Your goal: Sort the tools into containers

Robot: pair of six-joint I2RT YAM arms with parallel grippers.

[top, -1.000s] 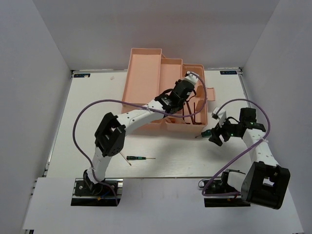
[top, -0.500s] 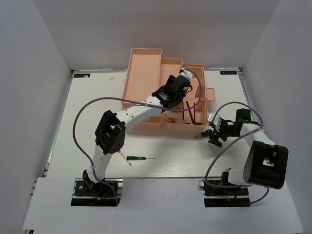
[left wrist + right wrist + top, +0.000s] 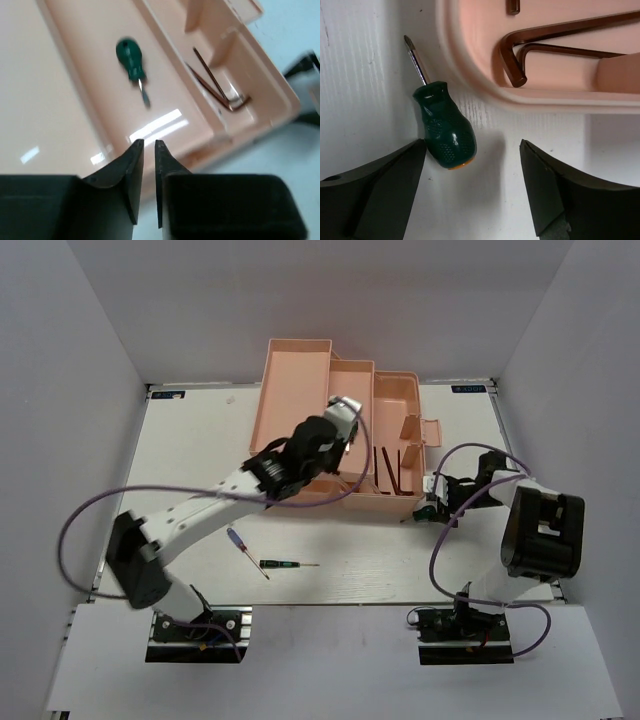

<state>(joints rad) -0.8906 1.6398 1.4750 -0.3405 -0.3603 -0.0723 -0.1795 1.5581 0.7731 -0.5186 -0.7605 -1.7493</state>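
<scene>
The salmon-pink toolbox [image 3: 295, 380] stands open at the back of the table. My left gripper [image 3: 322, 440] hangs over its middle tray, shut and empty [image 3: 149, 142]. One green-handled screwdriver [image 3: 131, 55] lies in that tray. Brown hex keys [image 3: 390, 465] lie in the right tray, and also show in the left wrist view [image 3: 220, 90]. My right gripper [image 3: 432, 510] is open and low on the table. The second green-handled screwdriver [image 3: 445, 127] lies between its jaws, close to the left finger [image 3: 395, 175], beside the toolbox rim [image 3: 470, 75].
A blue-handled screwdriver [image 3: 238, 540] and a slim black precision screwdriver [image 3: 280, 564] lie on the table in front of the toolbox, left of centre. The left arm's purple cable [image 3: 365, 465] loops over the toolbox. White walls enclose the table.
My left arm swung left from the right tray to the middle tray, uncovering the blue screwdriver's handle. My right gripper shifted left and down around the green screwdriver.
</scene>
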